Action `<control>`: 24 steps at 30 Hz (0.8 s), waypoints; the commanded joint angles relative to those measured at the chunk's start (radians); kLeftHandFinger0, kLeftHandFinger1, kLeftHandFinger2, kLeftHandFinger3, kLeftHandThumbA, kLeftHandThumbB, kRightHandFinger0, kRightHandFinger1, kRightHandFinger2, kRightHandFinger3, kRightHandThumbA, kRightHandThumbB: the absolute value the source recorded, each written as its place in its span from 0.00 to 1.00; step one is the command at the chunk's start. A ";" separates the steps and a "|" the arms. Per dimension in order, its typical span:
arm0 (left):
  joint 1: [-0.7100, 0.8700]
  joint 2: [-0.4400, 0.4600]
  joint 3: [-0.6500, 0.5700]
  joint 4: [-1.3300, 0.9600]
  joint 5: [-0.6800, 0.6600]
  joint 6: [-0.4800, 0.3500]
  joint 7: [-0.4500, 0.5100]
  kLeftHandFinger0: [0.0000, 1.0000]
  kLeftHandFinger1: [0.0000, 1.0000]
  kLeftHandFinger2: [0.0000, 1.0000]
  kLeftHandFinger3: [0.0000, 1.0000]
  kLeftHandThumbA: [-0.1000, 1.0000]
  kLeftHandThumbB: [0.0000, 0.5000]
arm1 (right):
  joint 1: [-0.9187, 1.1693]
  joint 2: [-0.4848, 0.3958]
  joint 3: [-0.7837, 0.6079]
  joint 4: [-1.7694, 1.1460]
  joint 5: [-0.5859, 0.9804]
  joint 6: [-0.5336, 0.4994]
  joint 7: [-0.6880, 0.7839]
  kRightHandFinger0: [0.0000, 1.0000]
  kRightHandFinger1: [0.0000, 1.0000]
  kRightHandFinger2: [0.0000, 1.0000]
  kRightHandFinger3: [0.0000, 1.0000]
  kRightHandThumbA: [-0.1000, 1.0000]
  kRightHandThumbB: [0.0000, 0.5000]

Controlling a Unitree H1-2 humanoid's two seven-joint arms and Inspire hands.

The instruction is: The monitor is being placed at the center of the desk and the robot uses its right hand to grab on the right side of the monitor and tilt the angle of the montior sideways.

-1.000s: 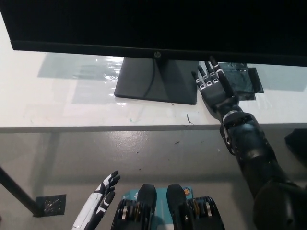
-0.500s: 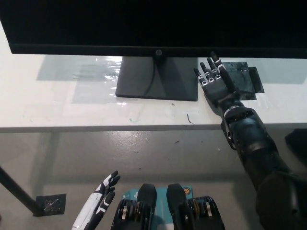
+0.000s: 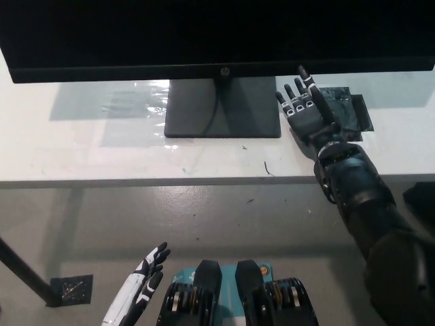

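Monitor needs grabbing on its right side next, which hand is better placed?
Right. The black right hand is raised over the desk, fingers open just under the monitor bottom edge. The white left hand rests low, below the desk.

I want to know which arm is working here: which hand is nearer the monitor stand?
Right. The black right hand is over the desk, just beside the monitor stand; the white left hand hangs low, below the desk edge.
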 commanded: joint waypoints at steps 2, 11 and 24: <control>-0.003 0.011 0.003 -0.012 -0.006 -0.039 0.018 1.00 1.00 1.00 1.00 1.00 0.62 | -0.193 -0.024 -0.011 -0.011 -0.021 -0.060 -0.018 1.00 1.00 1.00 1.00 1.00 0.59; -0.011 0.014 -0.002 -0.013 0.000 -0.039 0.019 1.00 1.00 1.00 1.00 1.00 0.61 | -0.159 -0.020 -0.011 -0.021 -0.034 -0.056 0.001 1.00 1.00 1.00 1.00 1.00 0.59; -0.032 0.019 0.003 -0.008 -0.002 -0.039 0.012 1.00 1.00 1.00 1.00 1.00 0.57 | 0.473 0.180 0.279 -1.059 -0.163 0.056 0.078 1.00 1.00 1.00 1.00 1.00 0.67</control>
